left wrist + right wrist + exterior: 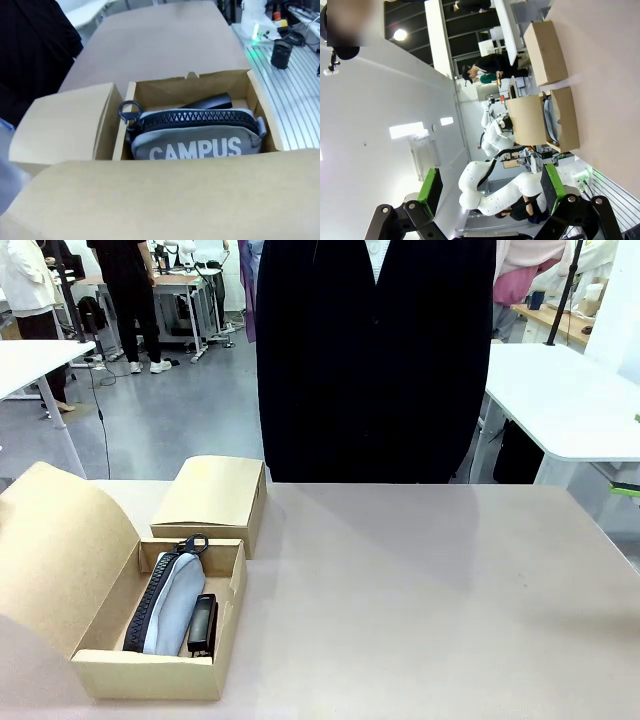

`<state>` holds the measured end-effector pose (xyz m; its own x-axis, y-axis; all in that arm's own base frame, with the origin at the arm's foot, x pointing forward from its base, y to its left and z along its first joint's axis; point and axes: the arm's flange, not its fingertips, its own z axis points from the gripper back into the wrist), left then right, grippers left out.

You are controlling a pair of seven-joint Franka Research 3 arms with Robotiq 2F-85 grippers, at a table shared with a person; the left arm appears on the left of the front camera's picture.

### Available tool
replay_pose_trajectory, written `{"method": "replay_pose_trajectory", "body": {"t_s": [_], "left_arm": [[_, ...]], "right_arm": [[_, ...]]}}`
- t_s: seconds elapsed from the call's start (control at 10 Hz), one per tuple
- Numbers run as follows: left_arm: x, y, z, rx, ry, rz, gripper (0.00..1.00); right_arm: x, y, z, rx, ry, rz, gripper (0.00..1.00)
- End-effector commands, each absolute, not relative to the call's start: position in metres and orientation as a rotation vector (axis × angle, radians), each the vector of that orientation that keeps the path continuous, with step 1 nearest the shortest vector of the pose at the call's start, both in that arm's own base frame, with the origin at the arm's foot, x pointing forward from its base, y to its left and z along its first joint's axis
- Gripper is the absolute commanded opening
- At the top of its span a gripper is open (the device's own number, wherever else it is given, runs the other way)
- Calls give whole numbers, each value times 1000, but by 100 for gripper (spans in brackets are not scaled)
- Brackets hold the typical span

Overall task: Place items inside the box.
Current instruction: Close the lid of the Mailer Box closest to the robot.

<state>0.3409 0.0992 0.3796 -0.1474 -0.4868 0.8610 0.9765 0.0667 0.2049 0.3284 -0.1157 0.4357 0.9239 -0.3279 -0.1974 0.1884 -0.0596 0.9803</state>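
An open cardboard box (150, 675) stands at the table's front left, its lid flap (60, 550) folded back to the left. Inside lies a grey pencil case (175, 605) with a dark zip. A black stapler (203, 625) sits beside it on the right. The left wrist view looks down into the box (170, 90), with the pencil case (192, 145) marked CAMPUS and the stapler (210, 103) behind it. My right gripper (491, 187) is open, nothing between its green pads (430, 192), far from the box (567, 120).
A second, closed cardboard box (212, 492) stands right behind the open one. A person in black (375, 360) stands at the far edge. The tabletop (430, 600) stretches bare to the right. The left arm (495, 195) shows white in the right wrist view.
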Motion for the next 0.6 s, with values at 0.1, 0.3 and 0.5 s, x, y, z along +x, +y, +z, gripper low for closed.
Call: {"method": "replay_pose_trajectory", "body": {"t_s": [0.1, 0.3, 0.5], "left_arm": [[280, 45, 384, -616, -1029, -1406, 100], [272, 41, 405, -605, -1049, -1435, 100], [274, 39, 414, -526, -1042, -1477, 100]], "right_arm": [[328, -115, 441, 1588, -98, -436, 100], [328, -115, 441, 1588, -98, -436, 100], [328, -115, 441, 1588, -98, -436, 100]]}}
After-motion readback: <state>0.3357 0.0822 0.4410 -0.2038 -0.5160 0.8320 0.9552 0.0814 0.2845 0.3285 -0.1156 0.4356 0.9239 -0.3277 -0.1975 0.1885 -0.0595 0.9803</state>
